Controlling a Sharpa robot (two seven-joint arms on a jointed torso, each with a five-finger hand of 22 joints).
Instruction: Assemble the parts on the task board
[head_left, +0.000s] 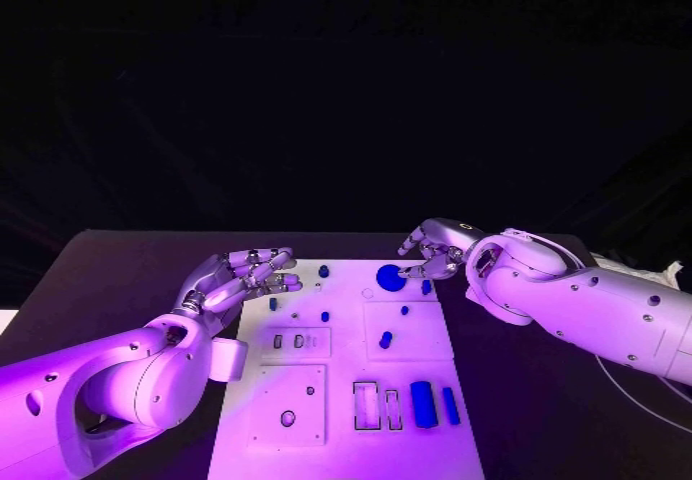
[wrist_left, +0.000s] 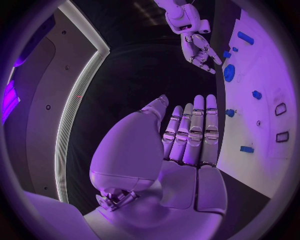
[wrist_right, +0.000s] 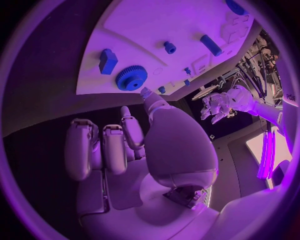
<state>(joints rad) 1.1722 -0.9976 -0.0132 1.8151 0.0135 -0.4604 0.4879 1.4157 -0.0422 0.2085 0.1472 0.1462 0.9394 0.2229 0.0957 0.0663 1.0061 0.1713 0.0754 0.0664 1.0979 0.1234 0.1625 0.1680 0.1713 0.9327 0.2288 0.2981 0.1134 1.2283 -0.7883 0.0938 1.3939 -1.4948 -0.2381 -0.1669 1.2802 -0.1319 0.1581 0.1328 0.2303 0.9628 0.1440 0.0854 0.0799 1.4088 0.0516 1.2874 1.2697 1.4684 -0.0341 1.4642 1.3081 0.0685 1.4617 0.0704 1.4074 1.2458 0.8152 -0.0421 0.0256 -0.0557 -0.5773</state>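
Lying just beside right hand (head_left: 434, 252): gear (head_left: 391, 277).

Blue parts (head_left: 423, 403) on white task board (head_left: 346, 440)

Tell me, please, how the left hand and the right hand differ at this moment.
The left hand has its fingers stretched out straight, side by side, at the task board's left edge; the right hand has its fingers curled downward near the blue gear at the board's far end. Both hold nothing.
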